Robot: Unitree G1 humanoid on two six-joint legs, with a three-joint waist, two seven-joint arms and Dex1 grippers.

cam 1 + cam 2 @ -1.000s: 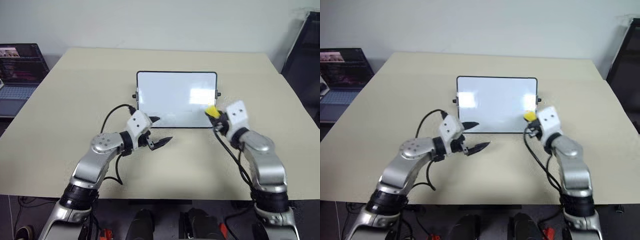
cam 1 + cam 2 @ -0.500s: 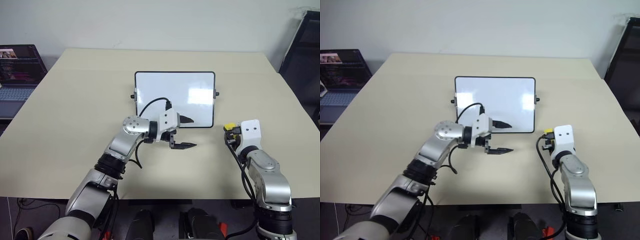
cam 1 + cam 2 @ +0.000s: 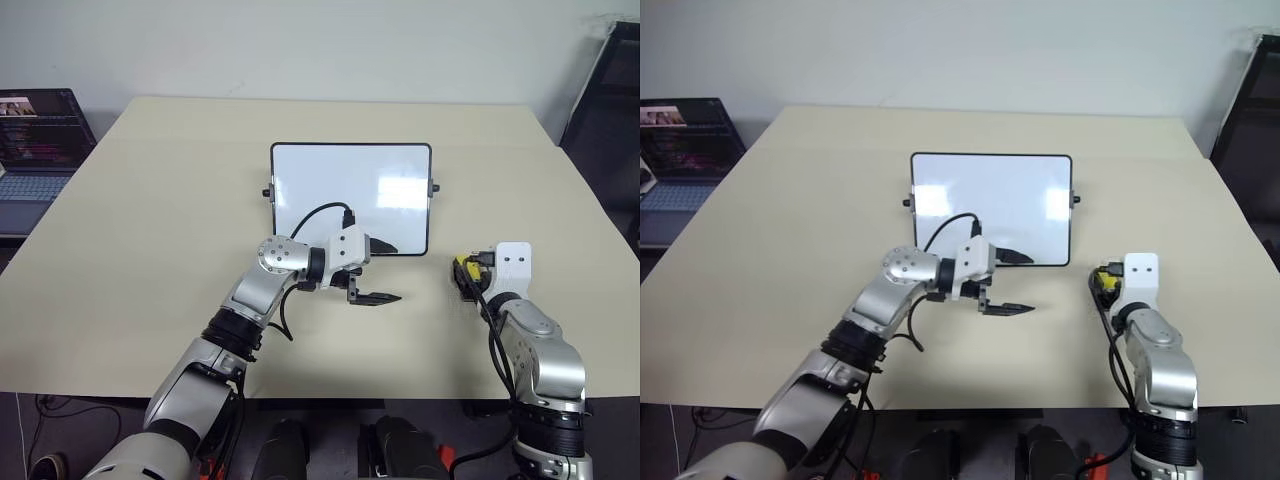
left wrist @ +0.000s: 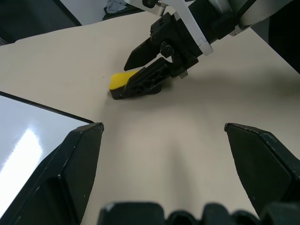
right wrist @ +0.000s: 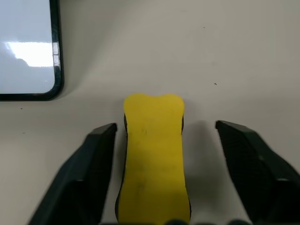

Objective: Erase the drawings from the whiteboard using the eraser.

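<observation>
The whiteboard (image 3: 350, 195) stands mid-table, black-framed, its surface plain white with glare patches; the drawings are out of view. To the right of the board's lower right corner, the yellow-and-black eraser (image 5: 153, 154) lies on the table. My right gripper (image 5: 165, 125) is open around it, a gap showing on either side of the block. From the left wrist view the eraser (image 4: 122, 80) rests under those fingers. My left gripper (image 3: 395, 271) is open and empty, pointing right just in front of the board's lower edge.
The beige table (image 3: 150, 250) stretches wide on all sides of the board. A laptop (image 3: 40, 130) sits off the table's far left. A dark chair-like frame (image 3: 605, 110) stands past the right edge. Black cables loop from both wrists.
My right gripper came off the board's right edge down to the table with the eraser and opened. My left arm swung right, in front of the board.
</observation>
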